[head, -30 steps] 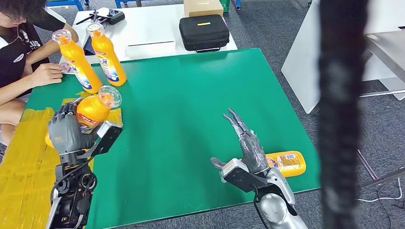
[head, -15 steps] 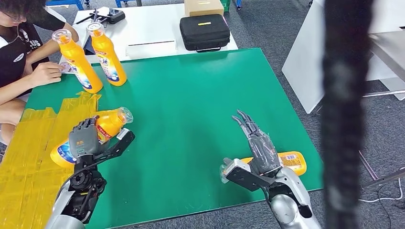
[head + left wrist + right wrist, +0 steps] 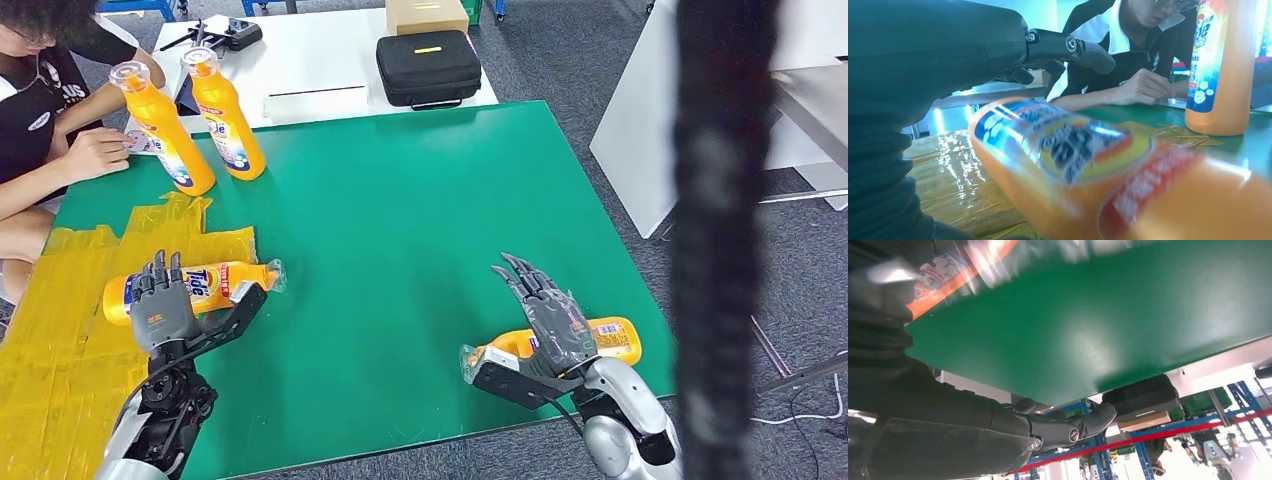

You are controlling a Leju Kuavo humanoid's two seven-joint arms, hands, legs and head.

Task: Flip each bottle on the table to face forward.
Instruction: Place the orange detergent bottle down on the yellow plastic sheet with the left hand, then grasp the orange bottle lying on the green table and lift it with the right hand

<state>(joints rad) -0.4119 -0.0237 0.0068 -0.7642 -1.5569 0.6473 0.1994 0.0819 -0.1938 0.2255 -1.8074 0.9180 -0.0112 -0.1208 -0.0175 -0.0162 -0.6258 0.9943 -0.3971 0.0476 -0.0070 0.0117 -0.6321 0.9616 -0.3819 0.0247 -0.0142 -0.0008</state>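
Two hands, fingers spread: left hand (image 3: 160, 305) releasing, by "Tide" bottle (image 3: 190, 288); right hand (image 3: 550, 318) over another.

The room is evenly and brightly lit from overhead, with soft shadows under the two hands. A pale sheen lies on the green counter (image 3: 1108, 335), and glare glints off the yellow tape (image 3: 955, 165). Close up, the lying bottle (image 3: 1108, 170) is smeared, perhaps by motion. A blurred dark strip (image 3: 722, 230) crosses the head view.
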